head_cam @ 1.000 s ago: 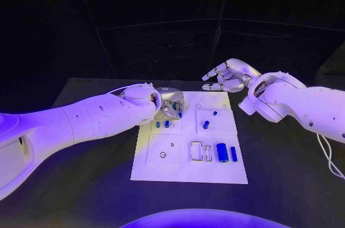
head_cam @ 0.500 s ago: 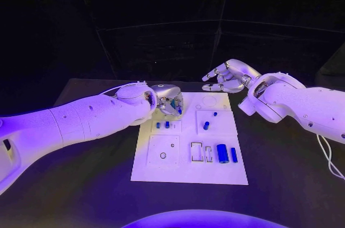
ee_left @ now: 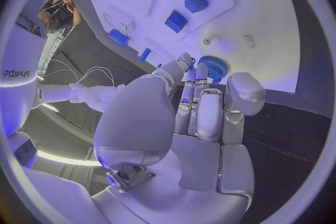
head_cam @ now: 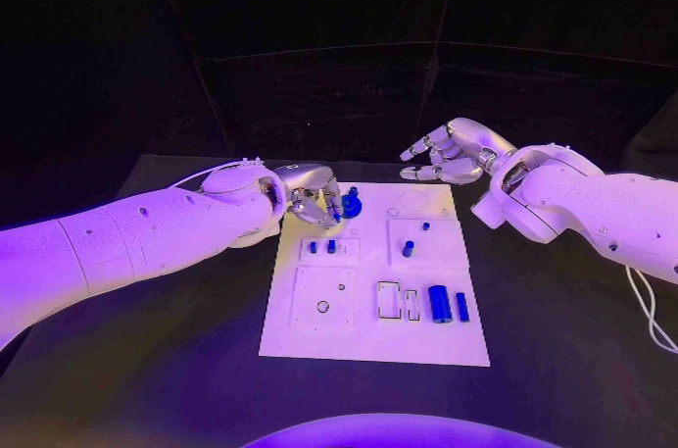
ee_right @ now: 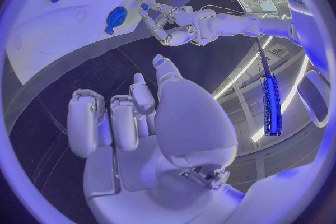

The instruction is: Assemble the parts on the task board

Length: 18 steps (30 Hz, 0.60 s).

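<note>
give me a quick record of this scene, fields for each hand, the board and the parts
left hand: at the far left corner of the task board, fingertips by the blue gear
right hand: raised beyond the board's far right edge, holding nothing, fingers apart
task board: white plate, flat on the black table
blue gear: lying on the board near its far edge
blue cylinders: lying side by side near the board's right edge

- The task board (head_cam: 370, 342) is a plain white plate.
- The toothed gear (head_cam: 351, 208) is blue.
- The two long cylinders (head_cam: 438, 302) near the board's right edge are blue.
- The small pegs (head_cam: 331, 245) are blue.
- The tabletop (head_cam: 156, 370) is black.
- The left hand (head_cam: 314, 201) and right hand (head_cam: 445, 151) are silver, on white arms.
</note>
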Motion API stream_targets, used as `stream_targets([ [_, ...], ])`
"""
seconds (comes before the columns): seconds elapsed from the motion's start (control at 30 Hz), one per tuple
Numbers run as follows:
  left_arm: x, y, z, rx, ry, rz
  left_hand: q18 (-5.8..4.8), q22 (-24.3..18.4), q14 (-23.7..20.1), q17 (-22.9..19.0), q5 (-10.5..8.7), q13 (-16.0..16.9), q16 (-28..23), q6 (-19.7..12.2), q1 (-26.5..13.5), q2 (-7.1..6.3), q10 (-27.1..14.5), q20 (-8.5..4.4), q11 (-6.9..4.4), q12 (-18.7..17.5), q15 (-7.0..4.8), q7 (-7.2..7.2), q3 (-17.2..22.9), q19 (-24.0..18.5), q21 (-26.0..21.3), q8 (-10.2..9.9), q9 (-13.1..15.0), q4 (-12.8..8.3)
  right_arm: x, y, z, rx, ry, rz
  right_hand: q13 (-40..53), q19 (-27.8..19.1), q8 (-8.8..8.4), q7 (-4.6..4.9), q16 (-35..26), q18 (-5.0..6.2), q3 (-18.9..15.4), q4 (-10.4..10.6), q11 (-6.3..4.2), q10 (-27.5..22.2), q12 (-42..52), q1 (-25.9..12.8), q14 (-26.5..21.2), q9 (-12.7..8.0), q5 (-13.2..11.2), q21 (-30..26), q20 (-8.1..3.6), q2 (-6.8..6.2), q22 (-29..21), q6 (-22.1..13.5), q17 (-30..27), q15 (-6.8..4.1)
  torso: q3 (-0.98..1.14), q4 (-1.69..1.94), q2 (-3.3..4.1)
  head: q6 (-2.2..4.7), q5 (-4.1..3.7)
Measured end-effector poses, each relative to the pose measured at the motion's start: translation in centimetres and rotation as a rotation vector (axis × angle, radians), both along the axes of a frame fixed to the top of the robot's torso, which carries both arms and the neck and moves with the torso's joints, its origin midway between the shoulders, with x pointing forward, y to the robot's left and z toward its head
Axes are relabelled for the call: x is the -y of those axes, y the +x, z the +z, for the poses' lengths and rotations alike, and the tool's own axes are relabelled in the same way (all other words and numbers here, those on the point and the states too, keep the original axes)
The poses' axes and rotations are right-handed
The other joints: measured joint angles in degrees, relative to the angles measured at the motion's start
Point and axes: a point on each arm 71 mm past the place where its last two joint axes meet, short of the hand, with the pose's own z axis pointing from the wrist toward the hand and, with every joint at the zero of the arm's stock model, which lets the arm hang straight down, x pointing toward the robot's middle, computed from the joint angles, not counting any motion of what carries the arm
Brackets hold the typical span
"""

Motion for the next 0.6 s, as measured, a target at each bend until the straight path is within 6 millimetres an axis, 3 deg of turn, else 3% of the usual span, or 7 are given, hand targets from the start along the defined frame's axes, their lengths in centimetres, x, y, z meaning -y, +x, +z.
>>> stream_targets([
  [0.6, -2.1, 0.2, -0.5, -0.045, 0.033, 0.046, 0.0, 0.13, 0.0, -0.32, 0.0, 0.01, 0.0, 0.2, -0.56, -0.56, 0.2, 0.0, -0.2, -0.44, 0.01, -0.19, 0.0, 0.0, 0.0, -0.35, -0.12, 0.0, 0.0, 0.0, -0.1, -0.003, -0.001, 0.001, 0.0, 0.0, 0.0, 0.0, 0.0, 0.0, 0.0, 0.0, 0.0, 0.0, 0.0, 0.0, 0.0, 0.0, 0.0, 0.0, 0.0, 0.0, 0.0, 0.0, -0.01, 0.0, 0.08, -0.16, 0.05, -0.12, 0.42],
])
